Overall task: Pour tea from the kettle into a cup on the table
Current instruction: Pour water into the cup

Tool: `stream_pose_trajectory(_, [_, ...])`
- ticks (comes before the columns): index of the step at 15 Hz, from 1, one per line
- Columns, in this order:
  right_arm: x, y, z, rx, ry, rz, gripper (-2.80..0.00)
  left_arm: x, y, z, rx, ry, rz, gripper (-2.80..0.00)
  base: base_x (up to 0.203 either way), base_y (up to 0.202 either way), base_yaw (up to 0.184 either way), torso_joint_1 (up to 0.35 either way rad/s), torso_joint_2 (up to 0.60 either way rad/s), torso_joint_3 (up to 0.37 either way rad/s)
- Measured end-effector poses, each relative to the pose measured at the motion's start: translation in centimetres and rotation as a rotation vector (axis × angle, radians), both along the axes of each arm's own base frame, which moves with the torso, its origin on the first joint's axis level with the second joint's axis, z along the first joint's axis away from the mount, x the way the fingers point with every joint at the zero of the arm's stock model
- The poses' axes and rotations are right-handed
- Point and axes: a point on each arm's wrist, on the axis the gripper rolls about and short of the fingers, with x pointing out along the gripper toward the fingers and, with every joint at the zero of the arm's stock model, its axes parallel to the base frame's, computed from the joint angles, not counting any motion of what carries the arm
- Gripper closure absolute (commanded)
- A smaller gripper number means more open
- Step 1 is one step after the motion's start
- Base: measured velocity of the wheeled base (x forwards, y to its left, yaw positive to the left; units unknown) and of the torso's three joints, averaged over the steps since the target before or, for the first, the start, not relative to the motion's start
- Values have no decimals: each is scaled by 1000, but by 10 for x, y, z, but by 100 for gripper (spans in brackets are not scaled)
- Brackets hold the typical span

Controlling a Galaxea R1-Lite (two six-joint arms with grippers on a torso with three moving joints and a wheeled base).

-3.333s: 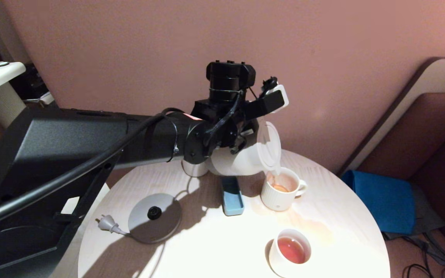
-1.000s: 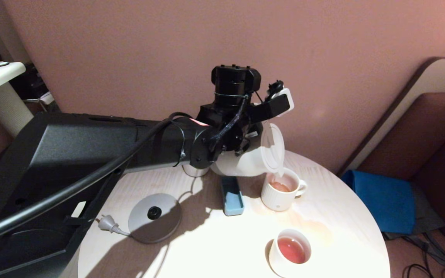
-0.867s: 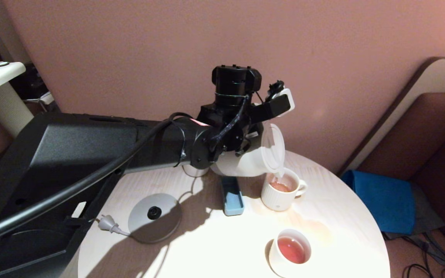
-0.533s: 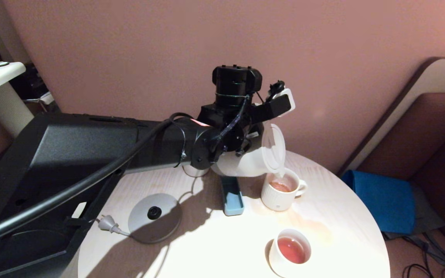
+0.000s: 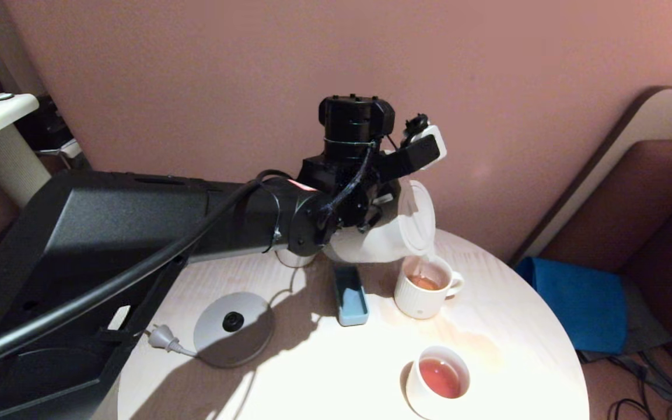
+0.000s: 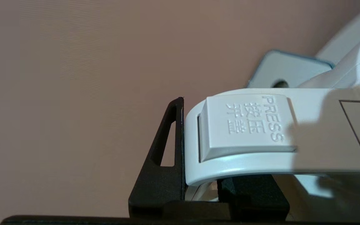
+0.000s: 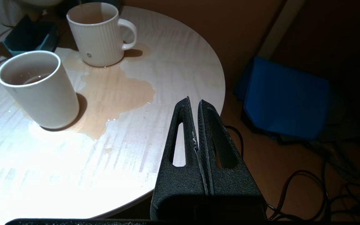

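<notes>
The white kettle hangs tipped over the far side of the pale wood table, its lid facing right. Its spout sits just above the ribbed cream cup. Reddish-brown tea lies in the cup. My left gripper is shut on the kettle's loop handle, one black finger beside it. My right gripper is shut and empty, low beside the table's right edge, with the cup ahead of it.
A tea puddle spreads from the cup toward a plain white cup holding tea. The kettle's round base and plug lie front left, a blue tray mid-table. A blue cushion and cables lie on the floor.
Since the earliest frame my left arm and the kettle have shifted slightly right and more tea lies in the cup. Over the last second the spout has lifted a little.
</notes>
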Motion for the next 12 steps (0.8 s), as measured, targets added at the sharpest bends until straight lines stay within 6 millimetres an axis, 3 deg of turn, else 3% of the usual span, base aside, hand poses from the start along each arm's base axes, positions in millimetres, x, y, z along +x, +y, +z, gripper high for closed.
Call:
stream_pose_trajectory(8, [0,0,0,0,0,0,0,-2,4,6,-189,73,0,0,0,0,0,0,0,0])
stream_pose_trajectory(12, [0,0,0,0,0,0,0,6,25,18,-345,105,34,0,0,0,0,0,0,0])
